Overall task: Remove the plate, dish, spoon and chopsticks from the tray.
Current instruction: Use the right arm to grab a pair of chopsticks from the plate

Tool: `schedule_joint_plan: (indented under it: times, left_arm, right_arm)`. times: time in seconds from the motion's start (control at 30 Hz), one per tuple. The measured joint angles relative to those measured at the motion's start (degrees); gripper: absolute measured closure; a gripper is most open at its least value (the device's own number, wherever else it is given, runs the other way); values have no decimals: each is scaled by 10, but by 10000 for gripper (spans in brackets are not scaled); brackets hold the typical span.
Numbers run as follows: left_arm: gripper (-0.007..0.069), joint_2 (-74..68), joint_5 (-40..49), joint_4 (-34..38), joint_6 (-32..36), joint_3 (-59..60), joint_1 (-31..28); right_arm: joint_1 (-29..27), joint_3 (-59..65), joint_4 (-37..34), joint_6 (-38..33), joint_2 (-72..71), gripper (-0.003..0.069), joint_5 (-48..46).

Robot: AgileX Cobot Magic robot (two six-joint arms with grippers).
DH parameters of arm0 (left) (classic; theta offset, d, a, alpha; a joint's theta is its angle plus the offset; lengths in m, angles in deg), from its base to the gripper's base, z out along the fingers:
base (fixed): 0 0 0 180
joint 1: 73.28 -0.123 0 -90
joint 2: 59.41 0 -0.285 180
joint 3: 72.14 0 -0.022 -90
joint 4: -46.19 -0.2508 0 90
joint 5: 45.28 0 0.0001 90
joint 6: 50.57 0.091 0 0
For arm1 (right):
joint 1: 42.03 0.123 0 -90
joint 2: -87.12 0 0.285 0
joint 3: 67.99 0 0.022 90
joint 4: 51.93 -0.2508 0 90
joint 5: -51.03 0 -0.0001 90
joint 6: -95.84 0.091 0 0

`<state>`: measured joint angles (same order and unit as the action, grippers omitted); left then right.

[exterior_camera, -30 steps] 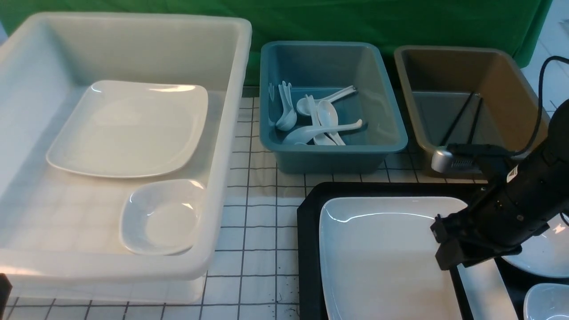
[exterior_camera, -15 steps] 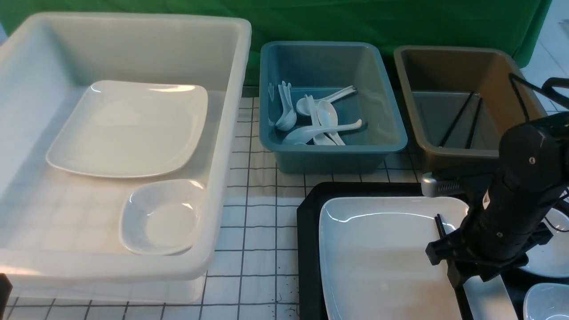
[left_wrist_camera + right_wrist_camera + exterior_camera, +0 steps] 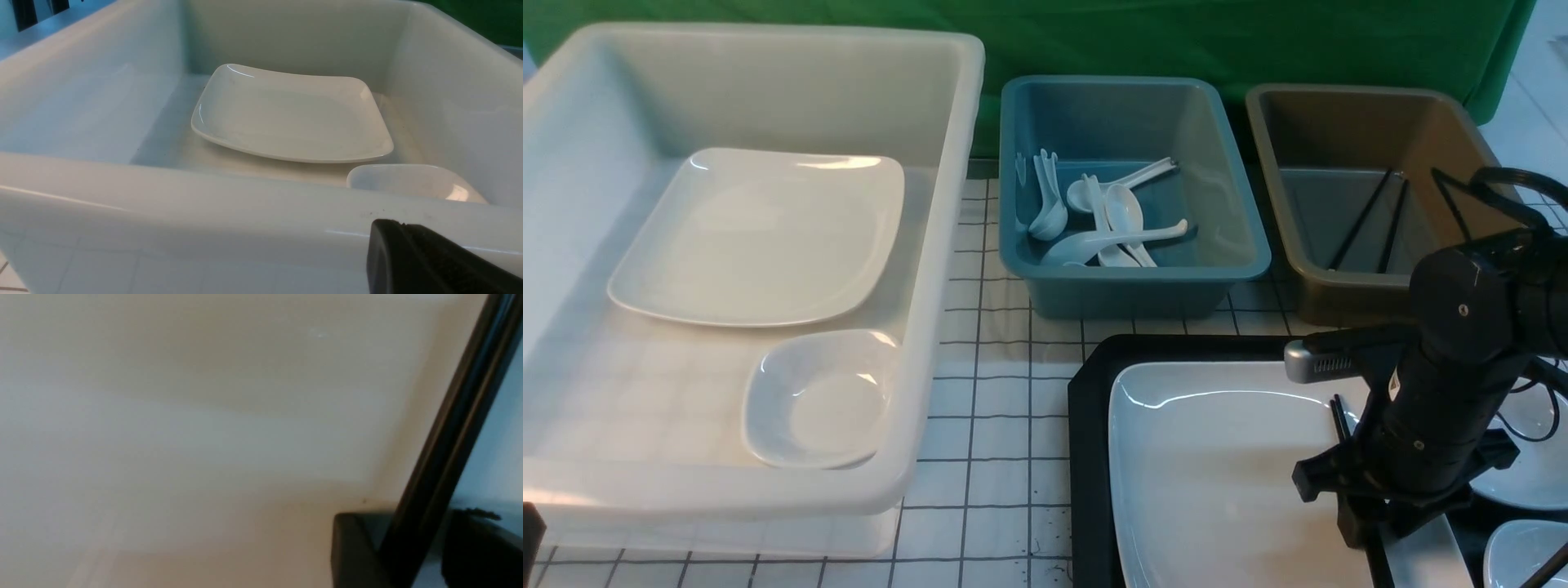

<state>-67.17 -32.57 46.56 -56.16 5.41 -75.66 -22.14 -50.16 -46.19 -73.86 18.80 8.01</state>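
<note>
Four items are lying on the tray (image 3: 1086,457): we are seeing the plate (image 3: 1225,465), chopsticks (image 3: 1338,412) along its right edge, a half-hidden dish (image 3: 1531,478), and a small bowl. Right gripper (image 3: 1380,527) is straddling the chopsticks, jaws apart. Left gripper (image 3: 429,261) is sitting closed by the white bin (image 3: 204,192). Spoon is escaping us, perhaps behind the arm.

black left pincer (image 3: 408,253): closed tight
black jointed right arm (image 3: 1445,392): elbow raised, wrist pointing steeply downward
black right pincer (image 3: 412,539): jaws apart

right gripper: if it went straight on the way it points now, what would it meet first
Likely the chopsticks, straddled by the right gripper in the wrist view, with the plate right under them; depth unclear.
</note>
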Motion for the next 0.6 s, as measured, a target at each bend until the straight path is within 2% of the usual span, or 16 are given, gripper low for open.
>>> schedule_joint_plan:
  times: [0.13,0.37,0.6]
  left_arm:
    - [605,0,0,0,0,0,0]
    - [605,0,0,0,0,0,0]
    - [605,0,0,0,0,0,0]
  right_arm:
    - [0,0,-2,-3,1,506,-26]
    - [0,-30,-57,-65,-4,508,-116]
    - [0,-58,-64,-96,-80,508,-150]
